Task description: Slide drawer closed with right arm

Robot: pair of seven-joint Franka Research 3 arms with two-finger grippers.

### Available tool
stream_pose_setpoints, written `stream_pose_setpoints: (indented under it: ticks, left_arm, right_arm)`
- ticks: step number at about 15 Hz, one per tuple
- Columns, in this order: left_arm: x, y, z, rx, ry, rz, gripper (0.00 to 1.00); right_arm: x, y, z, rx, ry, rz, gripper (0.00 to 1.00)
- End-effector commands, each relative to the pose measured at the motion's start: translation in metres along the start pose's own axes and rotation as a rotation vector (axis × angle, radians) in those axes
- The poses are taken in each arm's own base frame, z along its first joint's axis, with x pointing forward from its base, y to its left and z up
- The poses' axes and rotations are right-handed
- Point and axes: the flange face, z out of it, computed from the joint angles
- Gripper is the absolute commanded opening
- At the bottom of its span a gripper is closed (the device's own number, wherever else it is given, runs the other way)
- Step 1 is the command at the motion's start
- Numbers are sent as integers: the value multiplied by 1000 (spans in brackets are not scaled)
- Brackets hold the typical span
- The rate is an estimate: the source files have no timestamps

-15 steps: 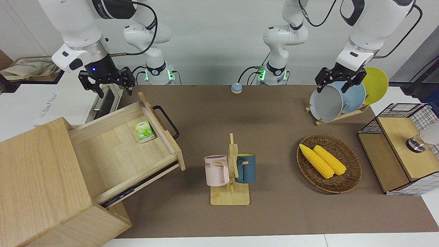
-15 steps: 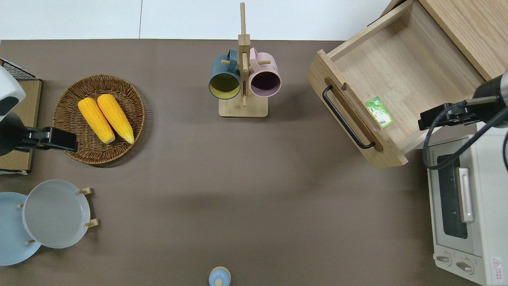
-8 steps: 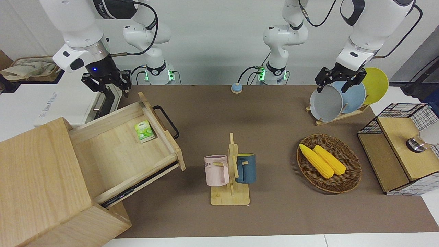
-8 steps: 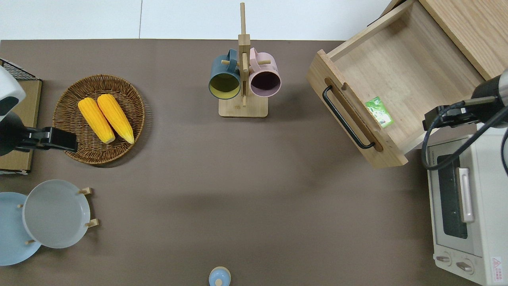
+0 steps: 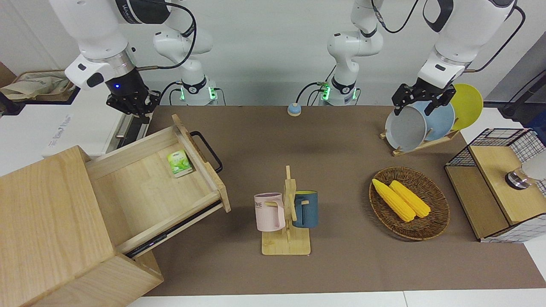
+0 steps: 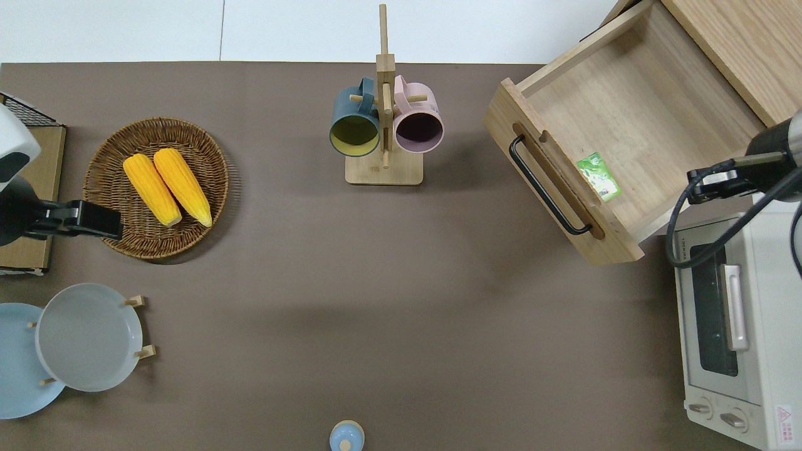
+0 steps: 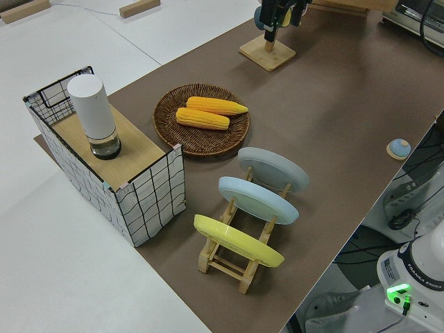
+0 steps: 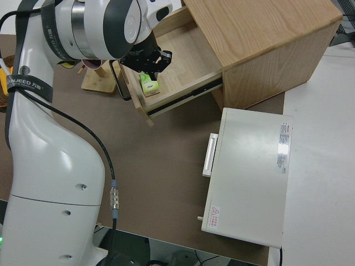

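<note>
Drawer [image 5: 149, 179] open, apart from right fingers [image 5: 135, 107].

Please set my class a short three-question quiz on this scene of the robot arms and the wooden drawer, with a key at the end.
1. True or false: the right gripper is gripping the black handle of the drawer.
2. What lies inside the open drawer? A) a green packet B) a spoon C) a bunch of keys
3. How many corn cobs lie in the wicker basket?

Key: 1 false, it is up in the air and clear of the handle; 2 A; 3 two.
</note>
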Motion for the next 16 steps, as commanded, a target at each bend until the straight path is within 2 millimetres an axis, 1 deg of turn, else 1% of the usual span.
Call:
stream_pose_setpoints:
  ticks: [1, 4, 5, 6, 8, 10, 12, 16]
  left_arm:
    - [1, -1, -3, 16, -7, 10, 993]
    - [1, -1, -3, 16, -7, 10, 993]
    - [1, -1, -3, 16, -7, 10, 993]
    - [2, -1, -3, 16, -7, 10, 993]
    - [1, -1, -3, 16, -7, 10, 993]
    - [1, -1, -4, 16, -5, 10, 993]
    - [1, -1, -4, 16, -5, 10, 993]
    - [1, -1, -3, 16, -7, 10, 993]
  right_arm:
    - [-3, -6, -3, -4, 6, -28, 0]
    - [-6, -15, -2, 5, -12, 17, 0]
    - [-6, -24, -5, 4, -11, 36, 0]
    - [-9, -44, -7, 0, -9, 47, 0]
    - [-12, -69, -11, -9, -2, 78, 0]
    - [-17, -96, -13, -8, 0, 156, 0]
    - [-21, -125, -15, -9, 5, 198, 0]
    - [-28, -163, -15, -7, 12, 290, 0]
